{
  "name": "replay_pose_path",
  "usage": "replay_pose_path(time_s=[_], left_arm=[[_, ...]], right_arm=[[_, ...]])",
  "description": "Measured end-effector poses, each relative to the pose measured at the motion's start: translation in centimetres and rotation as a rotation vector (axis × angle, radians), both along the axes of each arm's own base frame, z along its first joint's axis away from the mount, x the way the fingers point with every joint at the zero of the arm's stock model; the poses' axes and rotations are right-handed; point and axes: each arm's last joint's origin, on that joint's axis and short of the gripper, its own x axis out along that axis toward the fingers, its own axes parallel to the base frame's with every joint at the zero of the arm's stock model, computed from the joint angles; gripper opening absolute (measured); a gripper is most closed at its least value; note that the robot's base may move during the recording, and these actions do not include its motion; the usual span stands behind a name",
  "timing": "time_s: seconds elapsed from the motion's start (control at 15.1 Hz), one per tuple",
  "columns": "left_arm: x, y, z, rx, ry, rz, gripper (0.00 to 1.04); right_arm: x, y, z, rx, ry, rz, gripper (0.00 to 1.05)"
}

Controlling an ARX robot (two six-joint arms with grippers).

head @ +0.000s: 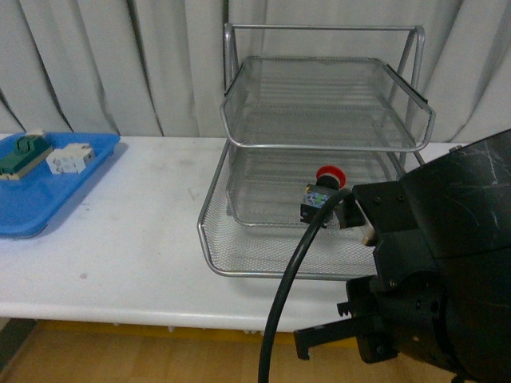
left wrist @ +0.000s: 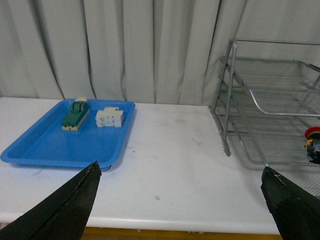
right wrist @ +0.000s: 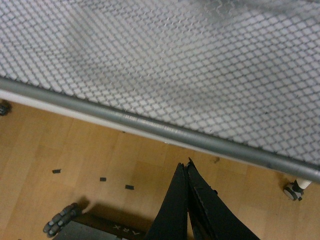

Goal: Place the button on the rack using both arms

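Left pincer [left wrist: 180, 200]: two dark fingertips show at the lower left and lower right corners of the left wrist view, spread wide apart with bare table between them; nothing is held.
Right pincer [right wrist: 187, 200]: in the right wrist view its two dark fingers meet at the lower centre of the frame, pressed together with nothing between them; it sits below the rack's grey front tube, over the wooden floor.
Button versus pincers: the button [head: 322, 194] lies apart from both; in the front view it shows just left of the right arm's black housing, and in the left wrist view its red cap and part of its dark body peek in at the far right edge [left wrist: 313, 134].
Blue tray [head: 48, 199]: at the left of the front view, flat on the white table [head: 144, 239]; it holds a green-and-cream terminal block [head: 24, 154] and, just to its right, a white blocky component [head: 70, 159].
Rack [head: 319, 120]: centre right of the front view, standing on the table before the pale curtain; its lowest tray is slid forward.
Button in rack: it rests on the mesh of a lower tray, red cap towards the back, dark body with a small coloured label towards the camera; which of the two lower trays carries it I cannot tell.
Right arm: a bulky black housing [head: 447, 271] fills the lower right of the front view, with a black cable [head: 283, 295] curving up from the bottom edge towards the button.
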Motion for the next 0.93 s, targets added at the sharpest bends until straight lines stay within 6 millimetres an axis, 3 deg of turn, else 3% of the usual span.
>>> replay_pose_path(time_s=[0.66, 0.93], left_arm=[[0.0, 0.0, 0.0, 0.000, 0.000, 0.000, 0.98], [0.0, 0.0, 0.0, 0.000, 0.000, 0.000, 0.98]], right_arm=[[5.0, -0.3, 0.2, -0.036, -0.038, -0.051, 0.02], [8.9, -0.9, 0.7, -0.052, -0.067, -0.082, 0.02]])
